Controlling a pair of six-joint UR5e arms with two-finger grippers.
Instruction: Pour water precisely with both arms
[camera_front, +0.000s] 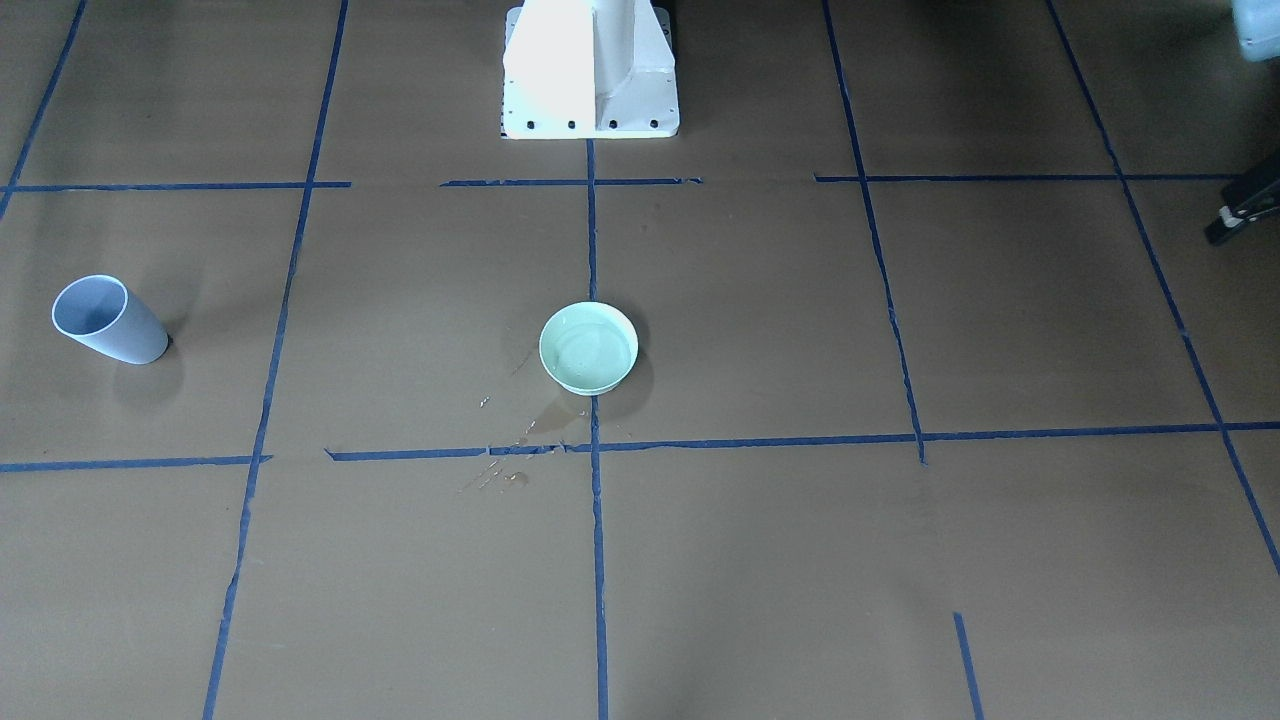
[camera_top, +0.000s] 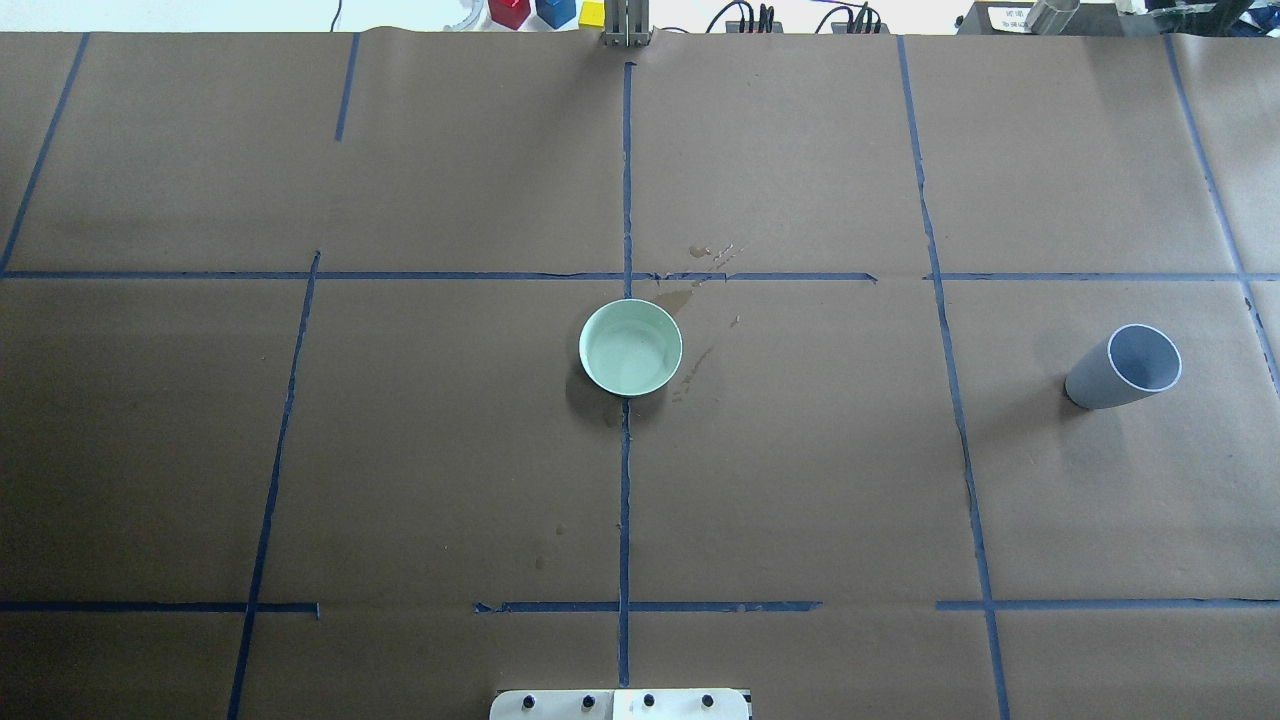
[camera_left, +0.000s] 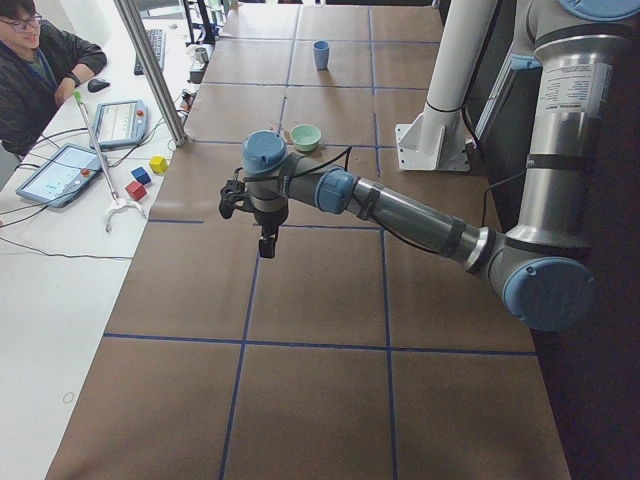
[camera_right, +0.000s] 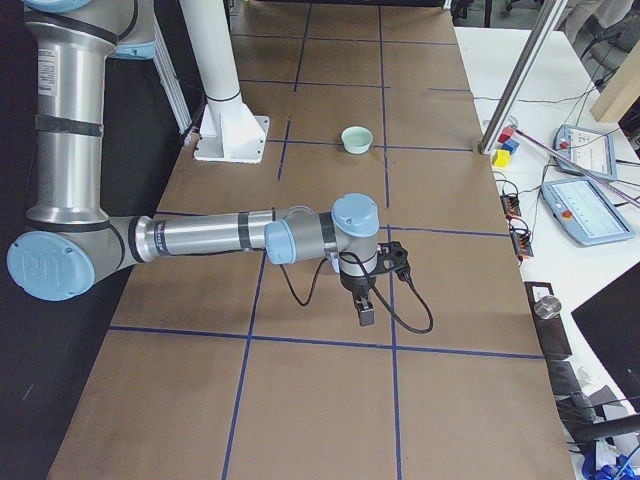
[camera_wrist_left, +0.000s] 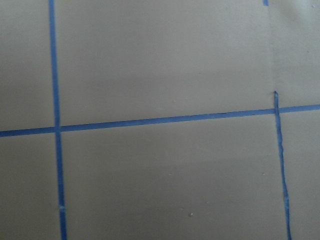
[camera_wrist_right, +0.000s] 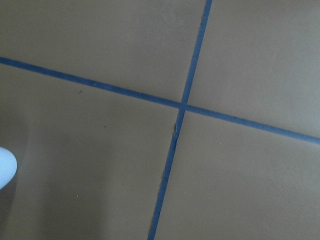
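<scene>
Both arms' jaws stand open, though only the side views show them; nothing appears held. The left arm (camera_left: 400, 210) hangs them over the left part of the tabletop (camera_top: 400, 450), the right arm (camera_right: 200, 238) over its right part, near the cup (camera_top: 1122, 367). The water (camera_front: 590, 348) glints in the bowl (camera_front: 588, 384) at mid-tabletop, spilled drops (camera_front: 515, 445) just beside it. The step looks like the approach: take the cup upright at mid-wall, and lift the bowl level and slowly.

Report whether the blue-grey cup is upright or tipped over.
Upright. The cup stands on its base, mouth facing up, in the left side view.
</scene>
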